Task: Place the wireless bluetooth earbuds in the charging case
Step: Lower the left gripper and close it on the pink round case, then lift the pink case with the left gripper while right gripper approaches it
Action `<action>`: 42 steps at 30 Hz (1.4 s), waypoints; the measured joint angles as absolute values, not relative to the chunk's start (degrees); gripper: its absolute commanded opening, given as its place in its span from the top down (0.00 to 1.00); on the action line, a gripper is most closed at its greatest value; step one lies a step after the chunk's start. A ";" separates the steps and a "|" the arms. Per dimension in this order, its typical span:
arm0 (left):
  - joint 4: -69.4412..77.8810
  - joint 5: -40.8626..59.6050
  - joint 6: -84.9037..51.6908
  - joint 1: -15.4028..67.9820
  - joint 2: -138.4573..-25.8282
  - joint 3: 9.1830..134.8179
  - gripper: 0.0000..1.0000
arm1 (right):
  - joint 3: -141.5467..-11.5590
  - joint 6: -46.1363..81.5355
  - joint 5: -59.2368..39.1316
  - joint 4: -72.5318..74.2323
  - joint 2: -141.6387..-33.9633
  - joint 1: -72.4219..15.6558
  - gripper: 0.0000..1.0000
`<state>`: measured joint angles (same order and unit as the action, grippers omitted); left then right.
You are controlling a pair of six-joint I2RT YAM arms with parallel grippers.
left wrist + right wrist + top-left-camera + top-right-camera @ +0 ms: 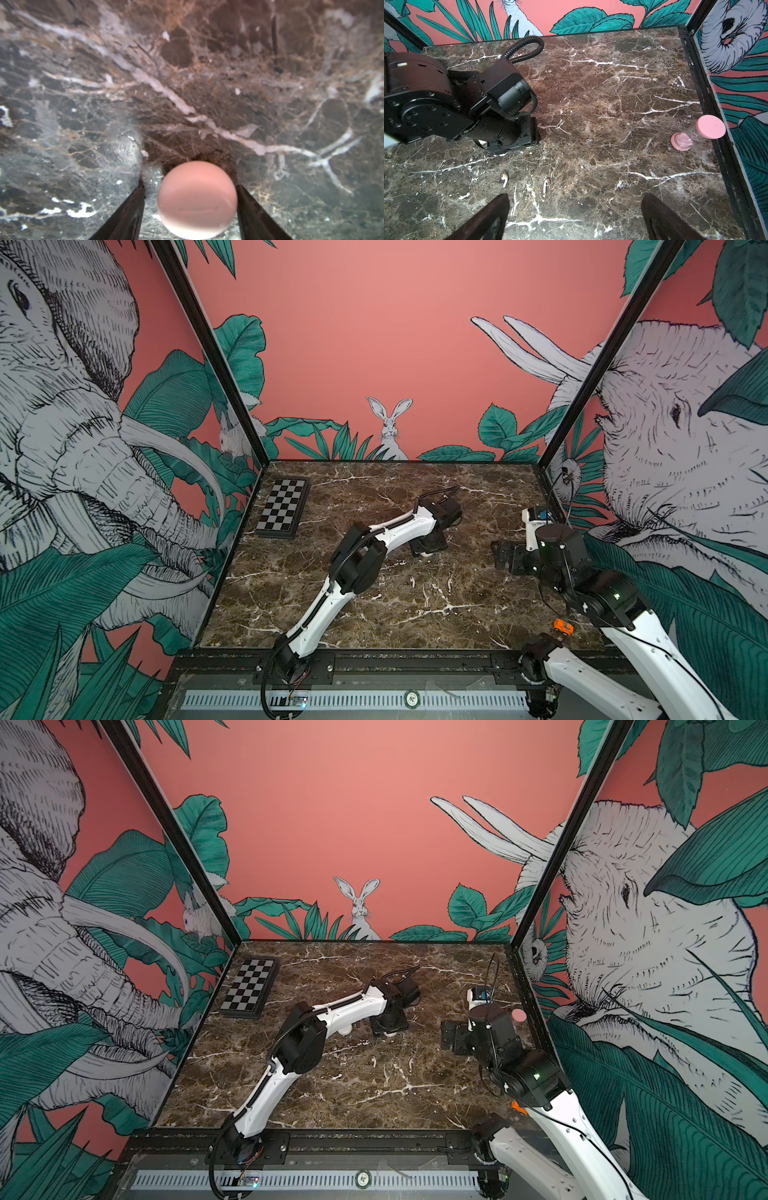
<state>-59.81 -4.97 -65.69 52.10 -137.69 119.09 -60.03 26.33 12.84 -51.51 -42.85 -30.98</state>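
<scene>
Jaws of my left gripper (190, 185) straddle the round case (197, 199), a gap on one side, probably to steady it. My right gripper (575, 196) stands wide, facing both earbuds (504, 180) on the table (612, 83).

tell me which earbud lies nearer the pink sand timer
The earbud on the pink sand timer side of the pair; the other earbud lies closer to the left arm.

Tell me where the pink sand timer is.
In a top view the pink sand timer stands at the right edge of the marble table, between the right arm and the right wall.
</scene>
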 measured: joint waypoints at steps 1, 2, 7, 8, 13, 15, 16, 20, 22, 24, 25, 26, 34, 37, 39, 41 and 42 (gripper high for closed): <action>-59.79 -4.93 -65.80 52.03 -137.69 119.09 0.34 | -60.03 26.30 12.82 -51.42 -42.92 -30.98 0.02; -59.77 -4.86 -65.87 51.99 -137.69 119.09 0.34 | -60.03 26.33 12.80 -51.35 -42.98 -30.98 0.02; -59.77 -4.29 -66.02 51.92 -137.71 119.09 0.39 | -60.03 26.33 12.75 -51.24 -43.07 -30.96 0.02; -59.75 -4.08 -66.02 51.92 -137.71 119.09 0.39 | -60.03 26.33 12.75 -51.24 -43.07 -30.96 0.02; -59.75 -3.57 -66.00 51.92 -137.71 119.04 0.39 | -60.03 26.33 12.60 -51.22 -43.07 -30.96 0.02; -59.61 -3.29 -66.02 51.92 -137.71 118.91 0.39 | -60.03 26.33 12.56 -51.20 -43.05 -30.96 0.02; -59.57 -3.14 -66.04 51.92 -137.71 118.85 0.38 | -60.03 26.33 12.56 -51.20 -43.07 -30.96 0.02; -59.48 -2.72 -66.04 51.88 -137.71 118.83 0.38 | -60.03 26.35 12.38 -51.07 -43.07 -30.96 0.02; -59.44 -2.26 -66.04 51.79 -137.71 118.78 0.39 | -60.03 26.35 12.34 -50.92 -43.05 -30.96 0.02; -59.44 -1.87 -66.04 51.64 -137.71 118.78 0.41 | -60.03 26.35 12.32 -50.81 -43.05 -30.96 0.02; -59.51 -1.58 -66.06 51.55 -137.71 118.78 0.44 | -60.03 26.35 12.25 -50.81 -43.05 -30.96 0.02; -59.53 -1.39 -66.13 51.53 -137.71 118.78 0.45 | -60.03 26.35 12.16 -50.81 -43.05 -30.96 0.02; -59.55 -0.89 -65.71 51.48 -137.71 118.76 0.52 | -59.16 26.37 11.77 -50.41 -43.00 -30.96 0.02; -59.57 -0.91 -65.39 51.48 -137.71 118.76 0.63 | -59.16 26.39 11.75 -50.41 -42.96 -30.96 0.02; -59.57 -0.89 -64.86 51.48 -137.71 118.76 0.75 | -59.16 26.39 11.75 -50.41 -42.96 -30.96 0.02; -59.61 -0.93 -63.86 51.51 -137.67 118.76 1.00 | -59.16 26.39 11.73 -50.41 -42.94 -30.96 0.02; -59.61 -1.06 -63.07 51.51 -137.64 118.74 1.00 | -59.16 26.39 11.73 -50.41 -42.94 -30.96 0.02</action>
